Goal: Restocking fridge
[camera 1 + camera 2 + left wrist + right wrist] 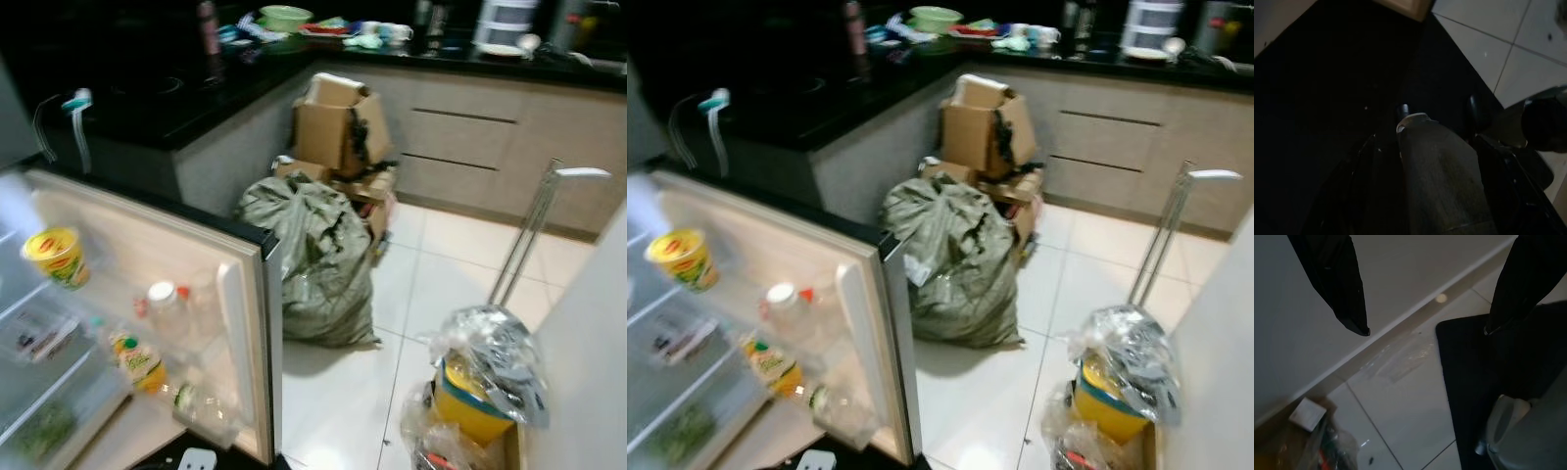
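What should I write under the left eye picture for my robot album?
Open fridge door holding bottles, with a stuffed grey sack and cardboard boxes on the kitchen floor.

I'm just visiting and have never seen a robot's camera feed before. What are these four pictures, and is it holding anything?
This is a two-armed robot restocking a fridge. The two upper pictures come from its head cameras, looking down at the open fridge door with a yellow tub and bottles in its shelves. On the tiled floor sit a grey sack, cardboard boxes and a plastic-wrapped yellow container. The lower pictures come from wrist cameras. The right gripper hangs open over the floor, holding nothing. The left wrist view is too dark to judge.
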`<state>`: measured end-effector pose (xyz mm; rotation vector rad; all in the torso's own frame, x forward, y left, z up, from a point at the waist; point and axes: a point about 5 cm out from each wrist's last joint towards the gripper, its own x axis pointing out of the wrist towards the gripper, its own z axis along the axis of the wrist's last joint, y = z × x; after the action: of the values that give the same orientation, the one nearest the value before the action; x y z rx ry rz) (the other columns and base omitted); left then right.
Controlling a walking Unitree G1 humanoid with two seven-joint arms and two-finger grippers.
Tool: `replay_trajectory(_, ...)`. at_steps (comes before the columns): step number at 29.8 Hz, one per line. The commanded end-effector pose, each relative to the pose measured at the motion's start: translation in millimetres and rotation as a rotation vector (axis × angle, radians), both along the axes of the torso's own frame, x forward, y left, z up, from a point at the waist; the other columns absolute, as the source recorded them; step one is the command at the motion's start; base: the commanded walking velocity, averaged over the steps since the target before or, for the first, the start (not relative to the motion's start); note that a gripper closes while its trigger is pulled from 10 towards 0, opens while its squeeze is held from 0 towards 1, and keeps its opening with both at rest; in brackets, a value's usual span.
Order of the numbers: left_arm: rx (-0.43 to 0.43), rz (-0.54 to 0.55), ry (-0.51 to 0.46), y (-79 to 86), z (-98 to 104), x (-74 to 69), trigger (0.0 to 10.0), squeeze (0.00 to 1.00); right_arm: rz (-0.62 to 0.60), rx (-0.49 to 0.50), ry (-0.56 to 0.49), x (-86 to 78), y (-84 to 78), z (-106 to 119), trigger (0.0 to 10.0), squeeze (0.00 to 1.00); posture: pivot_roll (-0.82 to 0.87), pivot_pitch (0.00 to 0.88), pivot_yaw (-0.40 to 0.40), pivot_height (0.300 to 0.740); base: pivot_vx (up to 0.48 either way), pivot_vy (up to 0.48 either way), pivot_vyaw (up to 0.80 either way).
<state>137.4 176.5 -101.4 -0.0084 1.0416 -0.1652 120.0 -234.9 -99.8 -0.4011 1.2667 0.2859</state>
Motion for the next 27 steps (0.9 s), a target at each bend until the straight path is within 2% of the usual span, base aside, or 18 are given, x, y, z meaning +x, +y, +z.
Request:
replay_trajectory(1, 0.004, 0.000, 0.037, 1.5, -3.1, -8.4, 10.0, 0.00, -0.003, 0.018, 0.006, -4.4, 4.7, -2.3, 10.0, 0.00, -0.05, 0.013, -0.044, 0.740, 0.000, 0.000, 0.00)
replay_trajectory(11, 0.011, 0.009, 0.041, 0.6, -3.6, -8.9, 10.0, 0.00, -0.021, 0.022, -0.009, -4.3, 4.0, -2.1, 10.0, 0.00, -0.06, 0.021, -0.044, 0.740, 0.000, 0.000, 0.00)
replay_trajectory(18, 0.020, 0.056, 0.043, 4.1, -3.6, -9.0, 10.0, 0.00, -0.024, 0.025, -0.002, -7.2, 2.0, -2.3, 10.0, 0.00, -0.06, 0.027, -0.046, 0.740, 0.000, 0.000, 0.00)
replay_trajectory(27, 0.027, 0.040, 0.052, 2.8, -4.6, -11.3, 10.0, 0.00, -0.018, 0.041, -0.005, -8.0, 2.7, -2.3, 10.0, 0.00, -0.06, 0.028, -0.040, 0.740, 0.000, 0.000, 0.00)
